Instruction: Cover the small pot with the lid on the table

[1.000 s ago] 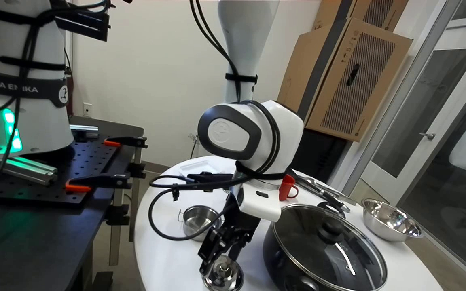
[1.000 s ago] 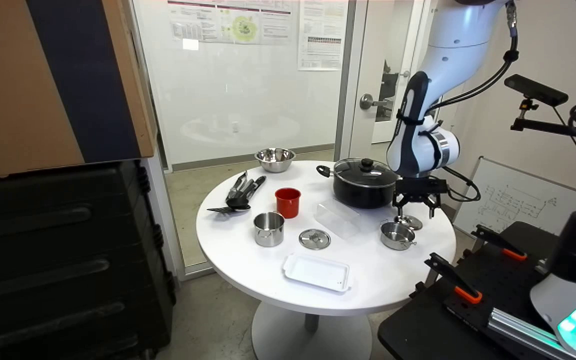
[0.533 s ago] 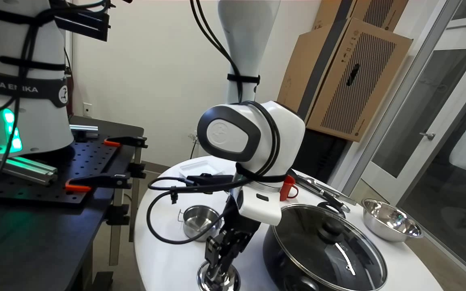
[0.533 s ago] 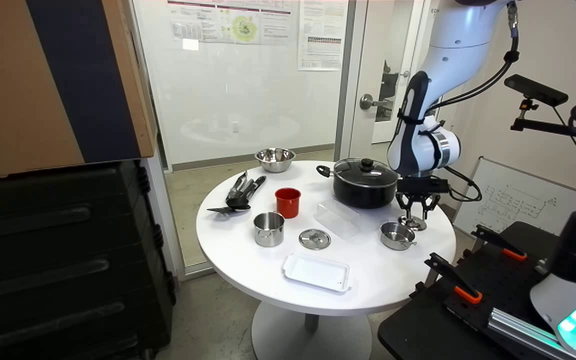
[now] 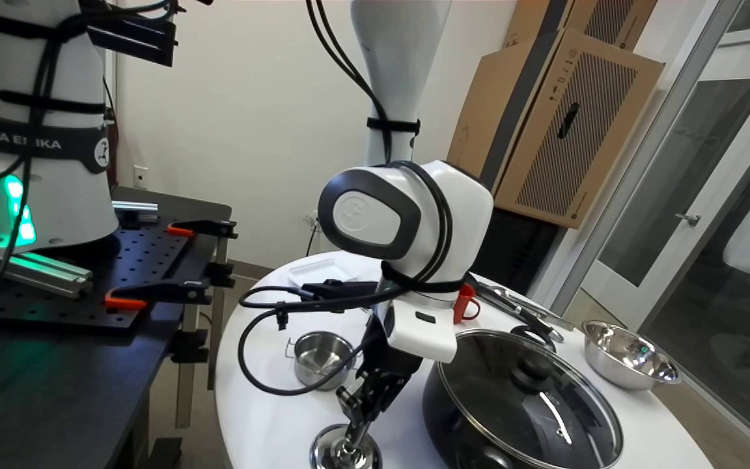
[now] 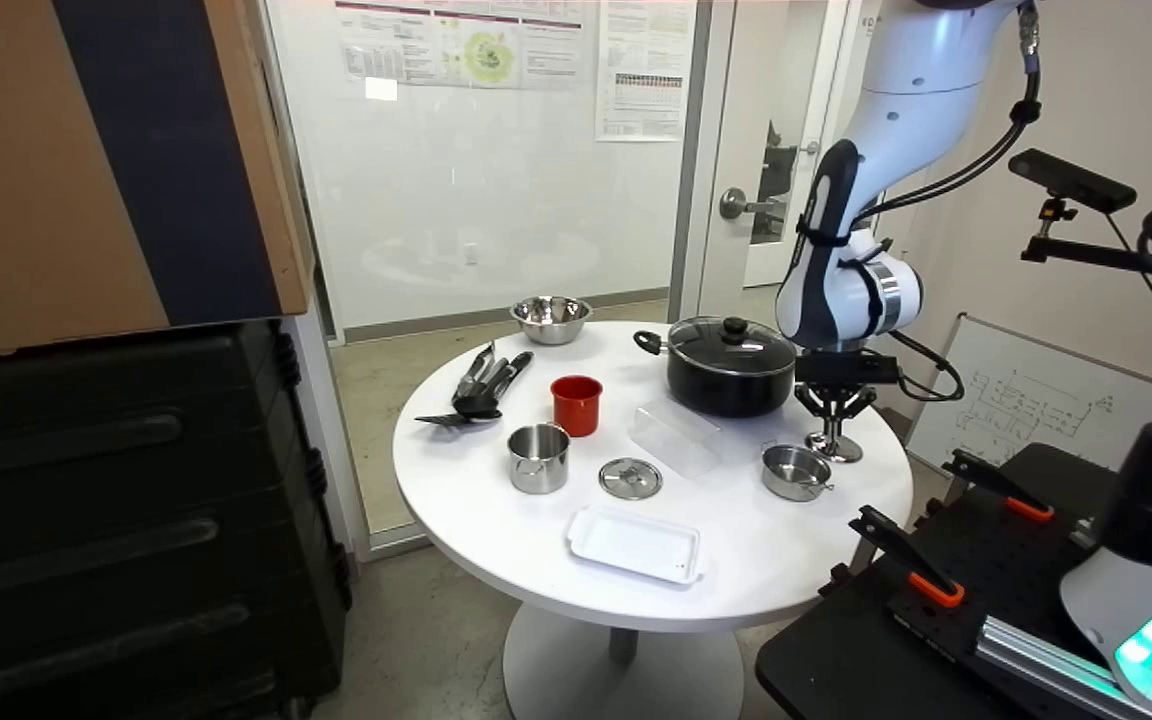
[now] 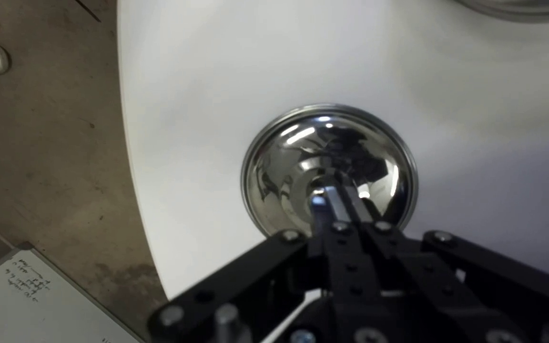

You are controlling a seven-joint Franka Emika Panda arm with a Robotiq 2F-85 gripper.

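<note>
Since one second ago, the small steel lid (image 7: 320,155) has slid slightly, toward 3 o'clock as seen in an exterior view, and the gripper (image 6: 832,424) has narrowed onto it. Its jaws, spread wide back then, are now pinched together on the middle of the lid, though the exact contact is blurred in the wrist view. Whether the lid's rim rests fully on the white round surface (image 6: 766,562) is hard to make out.

Just beside the lid, at its 8 o'clock in an exterior view, stands the small steel pot (image 6: 795,474), upright and uncovered. At the lid's 10 o'clock is the big black pot (image 6: 726,390), its glass lid (image 6: 701,345) on.

With the surface read as a dial in an exterior view, the small steel lid and the small steel pot sit near 3 o'clock. A white tray (image 6: 634,545) lies at 6 o'clock, a tall steel pot (image 6: 538,462) stands at 9, kitchen utensils (image 6: 482,390) lie at 10 and a steel mixing bowl (image 6: 551,324) stands at 11, close to the edge. From the tall steel pot, a red mug (image 6: 576,408) stands near, at 1 o'clock. Closer to the dial's centre lie another steel lid (image 6: 630,478) and, between 1 and 2 o'clock from it, a clear plastic container (image 6: 676,437).
</note>
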